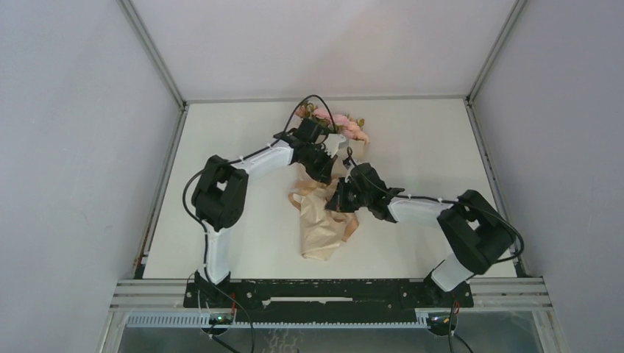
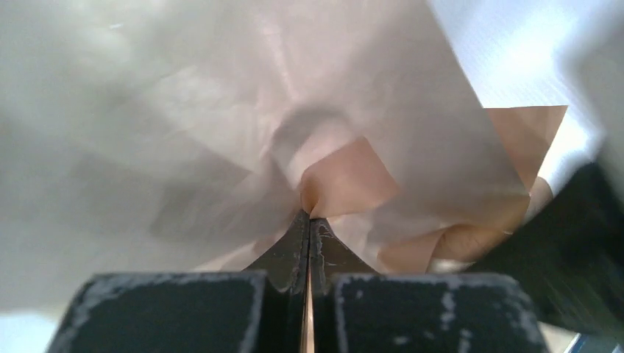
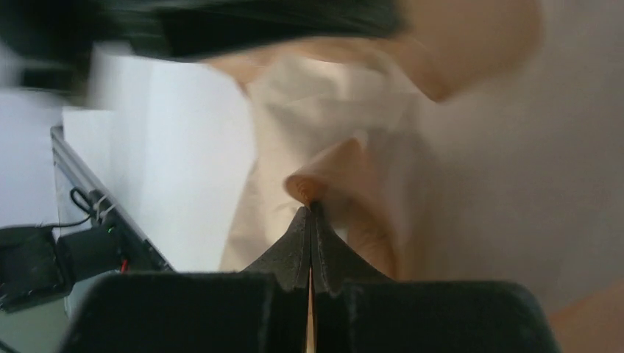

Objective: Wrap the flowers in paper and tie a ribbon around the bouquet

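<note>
While left claw (image 2: 309, 219) and right claw (image 3: 310, 210) each pinch the ribbon, flowers (image 1: 347, 126) look wrapped; no ribbon tied yet, I'd judge.

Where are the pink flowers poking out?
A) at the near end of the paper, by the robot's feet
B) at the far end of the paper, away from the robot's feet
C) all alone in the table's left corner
B: in the top view the flowers show at the far end of the paper.
</note>
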Motion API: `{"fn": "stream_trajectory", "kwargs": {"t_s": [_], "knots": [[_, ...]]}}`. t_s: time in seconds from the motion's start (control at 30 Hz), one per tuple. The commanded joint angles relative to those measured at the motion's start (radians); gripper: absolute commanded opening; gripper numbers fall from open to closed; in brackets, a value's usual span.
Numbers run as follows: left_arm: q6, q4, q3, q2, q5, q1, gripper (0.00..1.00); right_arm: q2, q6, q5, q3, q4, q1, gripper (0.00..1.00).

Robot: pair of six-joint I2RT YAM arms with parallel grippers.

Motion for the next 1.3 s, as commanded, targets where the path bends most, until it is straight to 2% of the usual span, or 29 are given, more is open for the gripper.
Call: {"fn": "stream_trajectory", "kwargs": {"t_s": [0.0,0.13,0.27,0.33,0.47,0.6,0.8,0.87,1.03,1.1,1.13,1.23,1.27], "knots": [[0.022,0.044,-0.038,-0.191,0.03,0.049,0.0,0.076,0.057,-0.014,0.007,0.127,-0.066,0.0],[0.122,0.049,-0.131,-0.338,0.021,0.075,0.0,0.126,0.057,-0.048,0.018,0.143,-0.105,0.0],[0.303,-0.061,-0.209,-0.501,0.103,0.048,0.0,0.159,0.034,-0.08,0.047,0.11,-0.13,0.0],[0.436,-0.162,-0.225,-0.568,0.127,-0.006,0.0,0.169,0.024,-0.119,0.059,0.108,-0.145,0.0],[0.571,-0.297,-0.226,-0.644,0.053,-0.194,0.0,0.191,0.006,-0.234,0.109,0.105,-0.179,0.0],[0.657,-0.409,-0.142,-0.616,-0.02,-0.359,0.0,0.202,-0.02,-0.303,0.142,0.064,-0.207,0.0],[0.657,-0.389,0.012,-0.498,-0.167,-0.435,0.03,0.208,-0.057,-0.345,0.163,0.024,-0.219,0.0],[0.665,-0.355,0.009,-0.468,-0.231,-0.438,0.04,0.208,-0.063,-0.354,0.168,0.015,-0.22,0.0],[0.657,-0.157,-0.109,-0.436,-0.448,-0.415,0.07,0.202,-0.072,-0.363,0.176,0.002,-0.224,0.0],[0.619,-0.143,-0.11,-0.429,-0.44,-0.391,0.16,0.203,-0.073,-0.363,0.175,0.0,-0.224,0.0],[0.604,-0.152,-0.106,-0.431,-0.404,-0.372,0.29,0.204,-0.073,-0.363,0.176,0.0,-0.224,0.0],[0.583,-0.207,-0.094,-0.455,-0.268,-0.328,0.59,0.21,-0.071,-0.364,0.176,0.004,-0.226,0.0],[0.577,-0.228,-0.089,-0.463,-0.217,-0.307,0.66,0.211,-0.07,-0.366,0.176,0.006,-0.226,0.0]]}}
